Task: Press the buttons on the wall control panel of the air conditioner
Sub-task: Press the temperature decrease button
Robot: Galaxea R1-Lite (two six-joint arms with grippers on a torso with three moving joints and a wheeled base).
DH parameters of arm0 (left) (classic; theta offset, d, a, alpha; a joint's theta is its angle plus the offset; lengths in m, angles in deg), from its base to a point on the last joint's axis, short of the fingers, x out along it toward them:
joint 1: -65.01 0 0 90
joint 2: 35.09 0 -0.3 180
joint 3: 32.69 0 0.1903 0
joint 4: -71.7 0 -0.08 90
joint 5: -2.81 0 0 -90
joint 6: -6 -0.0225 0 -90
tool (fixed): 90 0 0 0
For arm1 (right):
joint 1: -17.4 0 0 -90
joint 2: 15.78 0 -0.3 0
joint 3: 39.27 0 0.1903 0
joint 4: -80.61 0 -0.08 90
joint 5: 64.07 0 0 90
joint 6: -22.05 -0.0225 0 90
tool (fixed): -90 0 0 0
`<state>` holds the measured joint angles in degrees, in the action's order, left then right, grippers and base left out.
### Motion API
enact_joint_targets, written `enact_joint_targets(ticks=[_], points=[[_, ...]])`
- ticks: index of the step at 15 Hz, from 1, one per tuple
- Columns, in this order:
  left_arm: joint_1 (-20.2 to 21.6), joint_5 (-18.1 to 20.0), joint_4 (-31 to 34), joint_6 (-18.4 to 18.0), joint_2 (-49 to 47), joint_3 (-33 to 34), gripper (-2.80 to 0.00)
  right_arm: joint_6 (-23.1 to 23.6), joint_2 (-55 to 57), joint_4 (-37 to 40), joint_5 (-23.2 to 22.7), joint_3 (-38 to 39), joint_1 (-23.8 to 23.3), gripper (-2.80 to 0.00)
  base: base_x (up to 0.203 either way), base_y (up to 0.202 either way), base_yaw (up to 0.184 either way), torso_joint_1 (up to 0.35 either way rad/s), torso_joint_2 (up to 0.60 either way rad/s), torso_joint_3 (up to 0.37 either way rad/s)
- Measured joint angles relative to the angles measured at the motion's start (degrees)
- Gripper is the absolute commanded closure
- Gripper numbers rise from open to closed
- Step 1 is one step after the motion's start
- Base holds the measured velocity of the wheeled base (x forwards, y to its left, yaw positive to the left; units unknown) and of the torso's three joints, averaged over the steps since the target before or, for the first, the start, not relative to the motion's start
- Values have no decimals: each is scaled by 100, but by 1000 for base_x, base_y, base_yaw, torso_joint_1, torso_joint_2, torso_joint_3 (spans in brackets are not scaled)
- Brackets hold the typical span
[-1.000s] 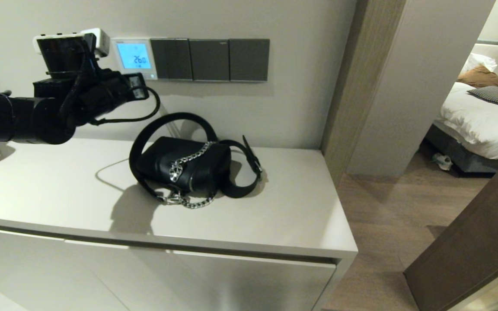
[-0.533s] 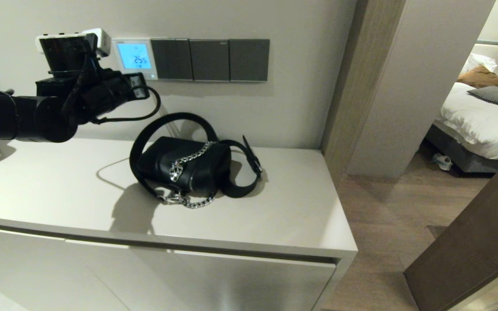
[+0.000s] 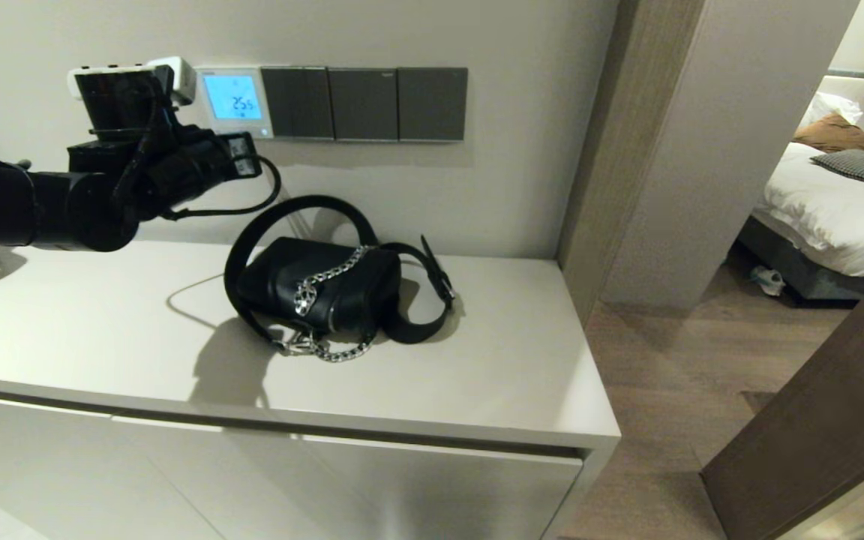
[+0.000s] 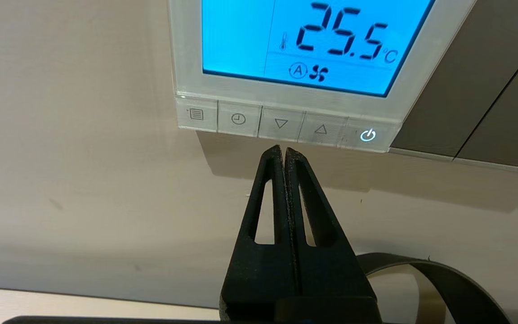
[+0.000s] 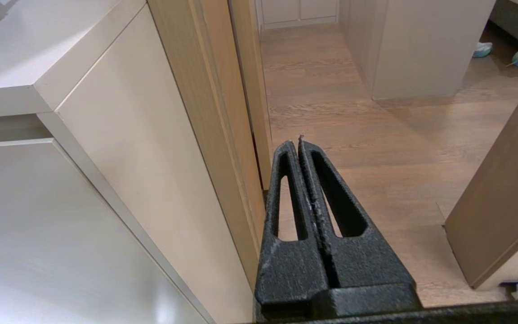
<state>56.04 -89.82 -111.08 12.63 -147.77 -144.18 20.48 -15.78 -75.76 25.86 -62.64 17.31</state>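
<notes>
The white wall control panel [image 3: 233, 101] has a glowing light-blue screen [image 4: 241, 40] that reads 25.5. A row of small pale buttons [image 4: 281, 123] runs along its lower edge: menu, clock, down arrow, up arrow and a lit power key. My left gripper [image 4: 283, 150] is shut and empty. Its tips sit just below the down-arrow button, close to the wall, not touching the key. In the head view the left gripper [image 3: 246, 155] is just under the panel. My right gripper [image 5: 296, 144] is shut and empty, parked low beside the cabinet's side above the wooden floor.
Three dark grey switch plates [image 3: 364, 103] sit right of the panel. A black handbag [image 3: 319, 289] with a chain and strap lies on the white cabinet top [image 3: 492, 375] below. A doorway and a bed [image 3: 837, 195] are at the right.
The screen reading dropped from 26.0 to 25.5. My left gripper has drawn slightly down and away from the button row.
</notes>
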Motion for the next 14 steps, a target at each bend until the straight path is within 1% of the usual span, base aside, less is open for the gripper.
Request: enact_joint_targets(ticks=[9, 14], points=[[0, -30, -42, -2, 88, 82, 0, -1, 0, 0, 0, 0, 0, 0, 0, 0, 0, 0, 0, 0], [0, -34, 18, 0, 66, -36, 0, -1, 0, 0, 0, 0, 0, 0, 0, 0, 0, 0, 0, 0]])
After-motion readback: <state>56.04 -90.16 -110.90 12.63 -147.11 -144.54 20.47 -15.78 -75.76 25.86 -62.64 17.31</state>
